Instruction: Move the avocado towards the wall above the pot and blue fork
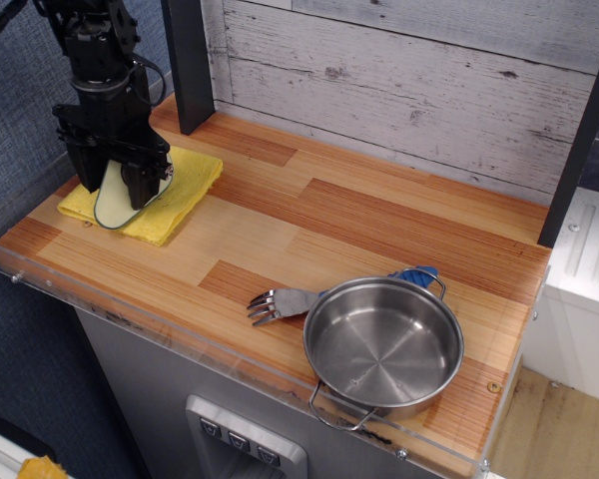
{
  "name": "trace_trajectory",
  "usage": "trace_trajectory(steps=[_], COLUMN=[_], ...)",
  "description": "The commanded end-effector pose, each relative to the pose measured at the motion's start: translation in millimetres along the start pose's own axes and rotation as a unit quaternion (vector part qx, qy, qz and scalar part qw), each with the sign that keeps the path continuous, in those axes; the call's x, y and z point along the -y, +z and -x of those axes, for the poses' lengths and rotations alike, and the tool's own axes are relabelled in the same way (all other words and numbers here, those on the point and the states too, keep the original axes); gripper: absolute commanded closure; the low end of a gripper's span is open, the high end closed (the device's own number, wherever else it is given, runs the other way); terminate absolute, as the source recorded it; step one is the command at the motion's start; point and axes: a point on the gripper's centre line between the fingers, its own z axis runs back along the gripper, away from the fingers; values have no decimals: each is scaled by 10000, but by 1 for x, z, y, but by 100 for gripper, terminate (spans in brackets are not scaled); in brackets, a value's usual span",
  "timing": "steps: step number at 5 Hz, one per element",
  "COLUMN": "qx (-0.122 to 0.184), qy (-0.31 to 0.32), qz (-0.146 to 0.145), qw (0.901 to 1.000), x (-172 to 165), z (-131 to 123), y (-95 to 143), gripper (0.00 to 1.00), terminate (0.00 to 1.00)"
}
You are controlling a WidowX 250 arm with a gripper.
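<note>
The avocado (111, 203) lies flesh up on a yellow cloth (183, 183) at the table's far left, and my arm hides most of it. My gripper (113, 190) is down over it, with its black fingers (140, 185) open and standing on either side of it. The steel pot (382, 344) stands at the front right. The blue fork (283, 301) lies just left of the pot, with its blue handle end (417, 274) showing behind the pot's rim. The whitewashed plank wall (429, 80) runs along the back.
A black post (187, 60) stands at the back left, right behind the cloth, and another one (579, 140) stands at the right. A clear acrylic lip (130, 311) edges the table's front. A blue fabric panel (15, 140) is on the left.
</note>
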Motion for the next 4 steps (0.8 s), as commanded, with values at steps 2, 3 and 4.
trace_trajectory(steps=[2,3,4], qx=[328,431,554], qy=[219,466,510], qz=[-35,89,151], qw=[9992,9979,9970], x=[5,10,27], z=[-3,-7,-21], y=[40,70,100], gripper=[100,100,100], terminate=[0,0,0])
